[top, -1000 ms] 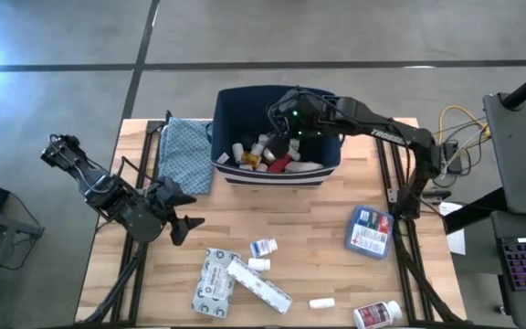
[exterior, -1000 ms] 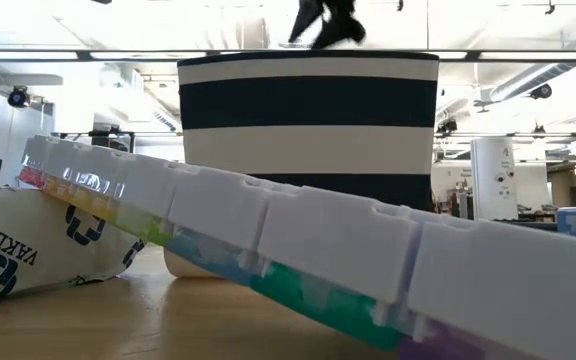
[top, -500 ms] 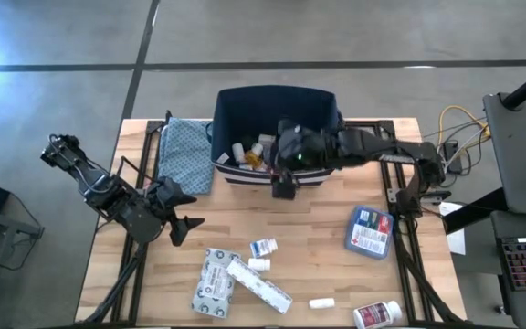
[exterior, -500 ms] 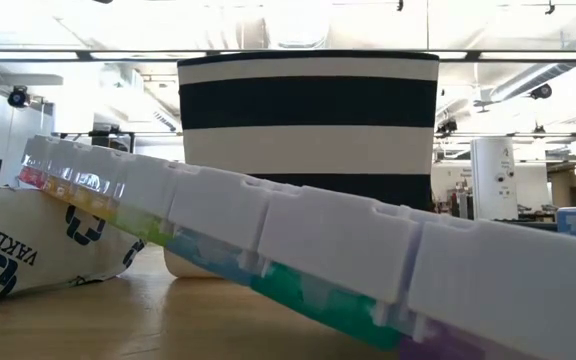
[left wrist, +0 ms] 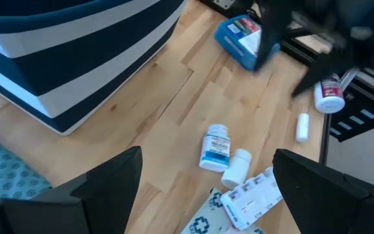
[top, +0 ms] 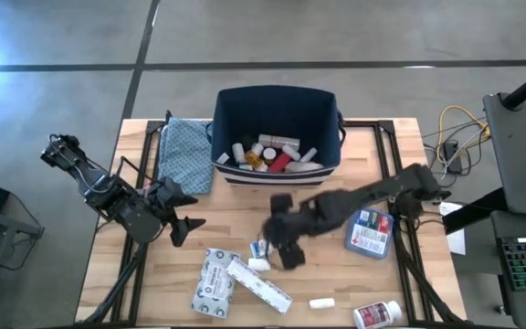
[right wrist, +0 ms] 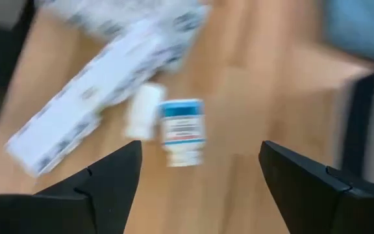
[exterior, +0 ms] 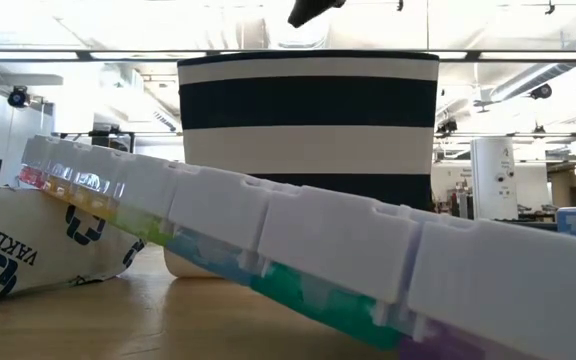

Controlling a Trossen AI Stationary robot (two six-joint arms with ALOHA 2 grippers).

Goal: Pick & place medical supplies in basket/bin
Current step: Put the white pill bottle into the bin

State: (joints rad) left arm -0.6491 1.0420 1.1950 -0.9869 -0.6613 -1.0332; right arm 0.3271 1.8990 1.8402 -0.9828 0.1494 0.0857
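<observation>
Overhead: right gripper [top: 284,249] spread, empty, high over blue-label bottle [top: 263,247] on bench [top: 318,274], likely lining up a pick; bin [top: 277,102] part-filled. Left wrist: left gripper [left wrist: 203,188] spread, idle near bench's left edge.

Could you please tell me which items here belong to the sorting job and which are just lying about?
Job:
- navy-blue striped fabric bin
- blue-labelled white pill bottle
- small white vial
- long white pill organiser
- flat blue-and-red packet
- red-labelled white bottle

Lying about:
- folded teal patterned cloth
- yellow cables
</observation>
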